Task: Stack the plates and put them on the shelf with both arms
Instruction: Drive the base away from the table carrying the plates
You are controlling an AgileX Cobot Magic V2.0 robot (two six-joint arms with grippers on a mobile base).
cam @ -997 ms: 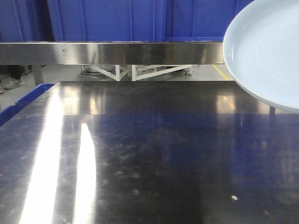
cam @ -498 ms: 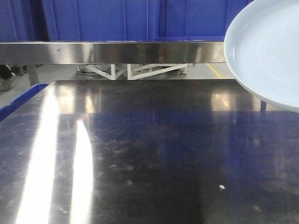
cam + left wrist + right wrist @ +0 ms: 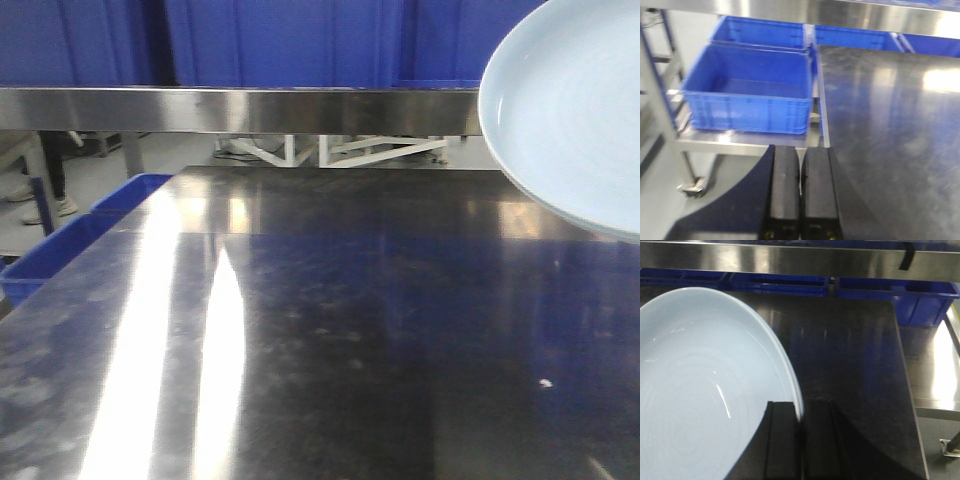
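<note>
One pale bluish-white plate (image 3: 570, 110) hangs tilted in the air at the upper right of the front view, above the steel table (image 3: 350, 320). In the right wrist view this plate (image 3: 705, 390) fills the left side, and my right gripper (image 3: 801, 412) is shut on its rim, one finger over the inside and one outside. My left gripper (image 3: 801, 155) is shut with nothing between its fingers, over the table's left edge. The steel shelf (image 3: 250, 110) runs across behind the table.
Blue crates (image 3: 752, 90) sit on a wheeled steel rack left of the table; parts of two crates show in the front view. More blue crates (image 3: 900, 295) stand beyond the table under the shelf (image 3: 790, 260). Blue panels back the shelf.
The front view has swung to the left: the blue crates and floor at the left show more. The plate keeps its place at the upper right of the view.
</note>
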